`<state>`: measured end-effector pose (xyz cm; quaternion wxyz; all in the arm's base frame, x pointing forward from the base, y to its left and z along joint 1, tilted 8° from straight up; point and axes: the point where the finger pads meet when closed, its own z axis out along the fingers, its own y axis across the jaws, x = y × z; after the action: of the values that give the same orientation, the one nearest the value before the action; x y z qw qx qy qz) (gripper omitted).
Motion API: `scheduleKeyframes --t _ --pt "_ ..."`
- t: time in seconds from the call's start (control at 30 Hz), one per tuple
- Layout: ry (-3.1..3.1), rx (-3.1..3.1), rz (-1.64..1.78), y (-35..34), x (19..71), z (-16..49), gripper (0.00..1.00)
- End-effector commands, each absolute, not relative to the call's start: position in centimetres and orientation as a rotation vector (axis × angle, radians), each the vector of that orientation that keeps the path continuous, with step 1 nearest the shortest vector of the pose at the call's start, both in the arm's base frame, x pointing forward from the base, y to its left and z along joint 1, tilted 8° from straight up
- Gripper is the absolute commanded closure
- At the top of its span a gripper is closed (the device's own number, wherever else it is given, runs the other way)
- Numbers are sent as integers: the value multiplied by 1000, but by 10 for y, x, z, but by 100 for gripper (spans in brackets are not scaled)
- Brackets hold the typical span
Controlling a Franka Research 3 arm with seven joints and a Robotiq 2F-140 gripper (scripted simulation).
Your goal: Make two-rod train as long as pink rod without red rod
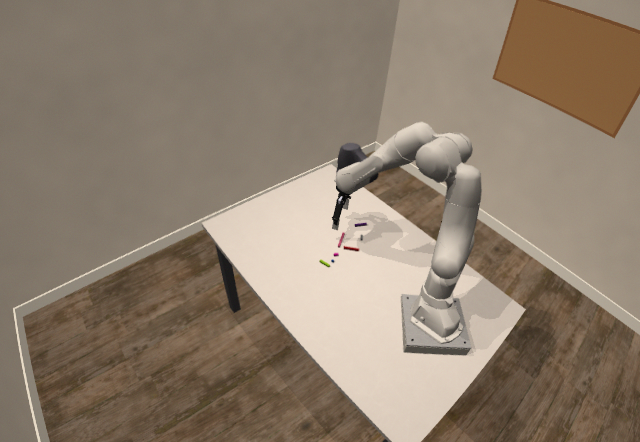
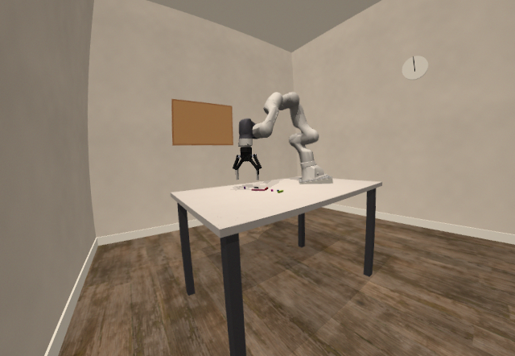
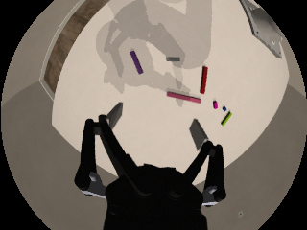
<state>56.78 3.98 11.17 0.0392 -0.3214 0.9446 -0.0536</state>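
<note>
No brand, label or writing I can make out on your gear in any of the three views, fwiw. Your pincer (image 1: 339, 215) (image 2: 247, 174) (image 3: 157, 116) is hanging above the surface (image 1: 289, 256) (image 2: 265, 204) (image 3: 149, 144), fingers wide apart with nothing between them. In your wrist view the purple rod (image 1: 360, 224) (image 3: 136, 62) and grey rod (image 1: 361, 237) (image 3: 173, 59) lie past the fingertips, well apart from each other, so your 6 + 3 pair isn't a train yet. The pink rod (image 1: 341, 239) (image 3: 184, 97) is the long one nearest the pincer, just beyond the right-hand finger in that picture. The red rod (image 1: 351, 248) (image 3: 203, 80) sits near one end of it. Further right you've got the magenta rod (image 1: 336, 254) (image 3: 215, 104), the tiny blue rod (image 1: 332, 260) (image 3: 224, 108) and the lime rod (image 1: 324, 263) (image 3: 226, 119), all close together but not touching.
</note>
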Motion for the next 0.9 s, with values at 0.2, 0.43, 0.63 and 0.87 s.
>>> scheduleKeyframes --t 0.2,0.43,0.63,0.87 --pt "2992 -594 -161 43 576 111 0" --pt "3013 -448 -152 44 582 110 0" --pt "3028 -284 -140 46 588 110 0" --pt "3032 -215 -136 46 591 110 0"
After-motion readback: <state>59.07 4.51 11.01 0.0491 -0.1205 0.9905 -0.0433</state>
